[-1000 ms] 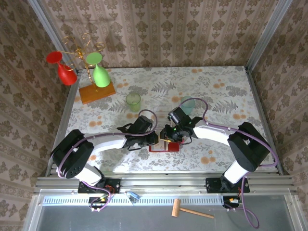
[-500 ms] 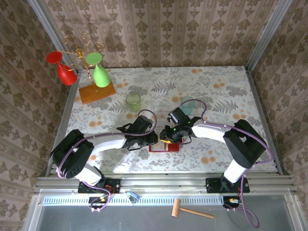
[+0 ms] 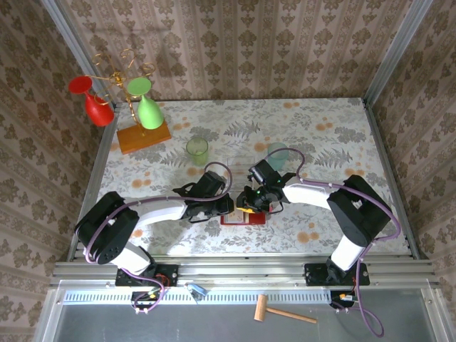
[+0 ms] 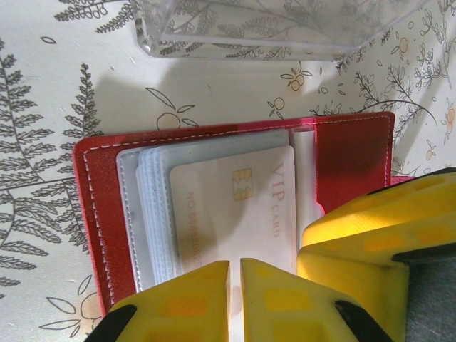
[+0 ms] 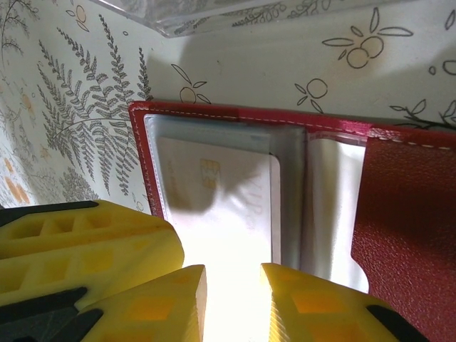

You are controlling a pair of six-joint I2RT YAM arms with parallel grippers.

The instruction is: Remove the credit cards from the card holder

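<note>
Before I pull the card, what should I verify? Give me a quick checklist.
1. The card holder lies open and flat: ok.
2. The VIP card is free of its pocket: not ok, it is seated in it.
3. The left gripper is nearly shut at the holder's near edge: ok. Pinning it down: cannot tell.
4. The right gripper is closed on the card: not ok, jaws apart.
5. The clear box is apart from the holder: ok.

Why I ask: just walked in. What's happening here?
Two robot arms work on a red card holder lying open on the table. Both claws sit at its edge, over a pale card still in its pocket: the left claw barely parted, the right claw slightly parted. No card is out that I can see.
</note>
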